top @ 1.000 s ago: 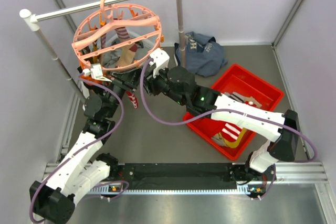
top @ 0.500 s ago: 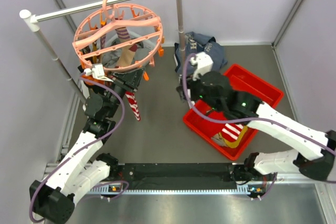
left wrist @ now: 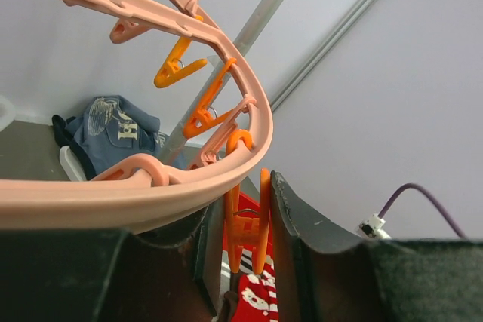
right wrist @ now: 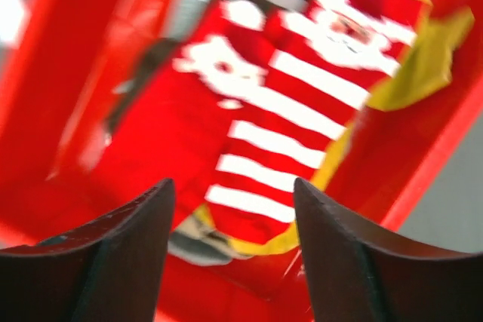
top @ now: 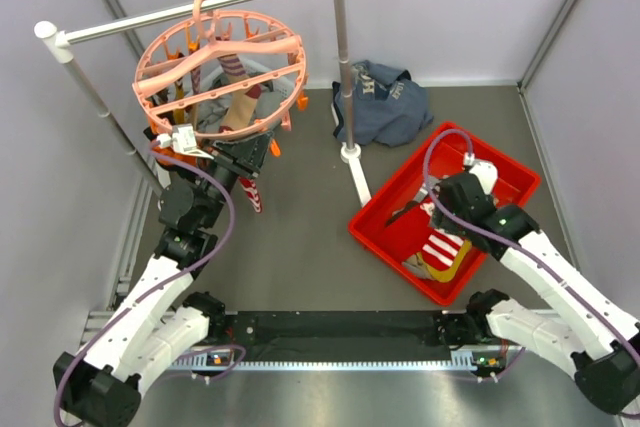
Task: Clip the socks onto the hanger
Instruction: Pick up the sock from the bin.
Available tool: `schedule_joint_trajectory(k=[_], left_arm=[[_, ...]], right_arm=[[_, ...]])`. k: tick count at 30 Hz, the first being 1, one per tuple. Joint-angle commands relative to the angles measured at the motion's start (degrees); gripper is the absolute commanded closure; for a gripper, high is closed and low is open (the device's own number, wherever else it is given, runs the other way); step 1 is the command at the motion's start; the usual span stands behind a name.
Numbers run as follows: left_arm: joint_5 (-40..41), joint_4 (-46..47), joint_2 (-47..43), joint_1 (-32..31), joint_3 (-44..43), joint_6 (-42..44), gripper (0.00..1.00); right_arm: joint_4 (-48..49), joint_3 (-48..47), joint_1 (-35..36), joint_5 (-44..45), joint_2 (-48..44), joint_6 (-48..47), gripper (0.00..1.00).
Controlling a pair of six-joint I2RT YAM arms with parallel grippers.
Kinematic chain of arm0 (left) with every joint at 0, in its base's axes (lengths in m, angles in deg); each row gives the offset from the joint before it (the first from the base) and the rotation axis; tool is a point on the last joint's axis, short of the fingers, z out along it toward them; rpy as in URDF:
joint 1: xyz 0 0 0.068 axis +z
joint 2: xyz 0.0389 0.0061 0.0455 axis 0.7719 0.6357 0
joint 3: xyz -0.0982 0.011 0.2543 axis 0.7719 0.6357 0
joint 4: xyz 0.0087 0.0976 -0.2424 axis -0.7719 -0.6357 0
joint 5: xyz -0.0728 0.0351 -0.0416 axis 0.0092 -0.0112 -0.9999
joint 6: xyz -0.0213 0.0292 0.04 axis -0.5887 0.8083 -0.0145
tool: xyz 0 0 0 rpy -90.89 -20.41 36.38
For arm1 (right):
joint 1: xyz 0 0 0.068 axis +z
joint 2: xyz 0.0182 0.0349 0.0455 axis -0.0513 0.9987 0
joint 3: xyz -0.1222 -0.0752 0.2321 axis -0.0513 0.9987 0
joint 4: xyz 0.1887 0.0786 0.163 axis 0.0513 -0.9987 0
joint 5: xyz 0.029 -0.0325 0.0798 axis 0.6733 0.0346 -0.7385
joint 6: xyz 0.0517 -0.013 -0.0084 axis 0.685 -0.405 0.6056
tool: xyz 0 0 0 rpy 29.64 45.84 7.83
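**Q:** Left tool (left wrist: 245, 209) first; what has it got?

**R:** Its fingers (left wrist: 302, 246) press on either side of an orange peg (left wrist: 247, 220) that hangs from the rim of the pink hanger (left wrist: 90, 201); the jaws stand narrow, closed on that peg, with nothing else between them.

**Q:** And the sock by it?

**R:** A red-and-white hanging sock (top: 251, 192) dangles just below that tool, under the near edge of the ring; from the wrist, red cloth with white marks shows right under the peg; whether the peg bites it I cannot tell.

**Q:** Where does the hanger sit?

**R:** Hooked on the rail (top: 200, 5) at the far left of the worktop (top: 300, 257); other ring socks (top: 238, 97) hang inside the circle, one striped, one tan.

**Q:** Right tool?

**R:** The right tool (right wrist: 230, 190) hovers over the red bin (top: 500, 157) on the right side; its fingers are spread well apart and hold nothing; straight below lies a striped bin sock (right wrist: 279, 118) touching a yellow sock (right wrist: 423, 58); that wrist view is blurred.

**Q:** Anything else?

**R:** A navy garment (top: 385, 97) lies crumpled on the worktop behind the bin, beside the rail's right post.
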Motion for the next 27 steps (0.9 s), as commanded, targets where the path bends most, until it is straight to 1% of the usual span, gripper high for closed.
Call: schedule_joint_trajectory(k=[1,2,3,5,6,8,13,14,16,19,22,25,27], left_arm=[[2.69,0.23,-0.94,0.09,-1.15,1.93,0.78],[2.51,-0.12,-0.85,0.09,-1.15,1.93,0.78],[2.34,-0.12,-0.85,0.09,-1.15,1.85,0.78],[1.99,-0.12,-0.59,0.00,-1.15,1.50,0.78],[1.64,-0.12,-0.42,0.00,-1.23,1.32,0.78],[1.37,-0.12,-0.07,0.09,-1.32,1.06,0.78],[1.46,-0.03,0.11,0.09,-1.50,0.88,0.78],[1.55,-0.12,-0.06,0.00,-1.50,0.97,0.78],[1.63,-0.38,-0.24,0.00,-1.59,0.97,0.78],[1.98,-0.82,-0.41,0.09,-1.50,0.97,0.78],[2.07,-1.00,-0.50,0.00,-1.50,1.14,0.78],[1.99,-1.18,-0.50,0.09,-1.59,1.23,0.79],[2.07,-1.26,-0.41,0.09,-1.59,1.32,0.79]], right_arm=[[4.05,5.50,-8.89,-2.77,-3.03,2.50,0.39],[7.29,6.29,-10.65,-2.86,-2.77,2.15,0.41],[9.06,7.43,-14.75,-4.08,-1.81,1.62,0.42],[12.92,7.62,-18.82,-6.02,-0.23,1.27,0.47],[13.91,7.36,-22.06,-6.55,0.56,1.09,0.48],[17.06,6.83,-24.28,-6.64,3.46,0.92,0.50],[20.85,4.46,-30.51,-9.19,12.24,2.06,0.50],[21.12,4.10,-31.05,-8.93,15.04,2.14,0.50],[22.70,3.84,-31.84,-7.61,17.69,2.32,0.50],[26.11,4.27,-33.60,-8.05,22.53,2.67,0.50],[28.76,4.37,-33.78,-9.01,26.93,2.41,0.50],[29.73,4.36,-33.69,-9.45,30.62,2.06,0.54],[30.09,4.71,-33.69,-9.54,31.59,1.54,0.62]])
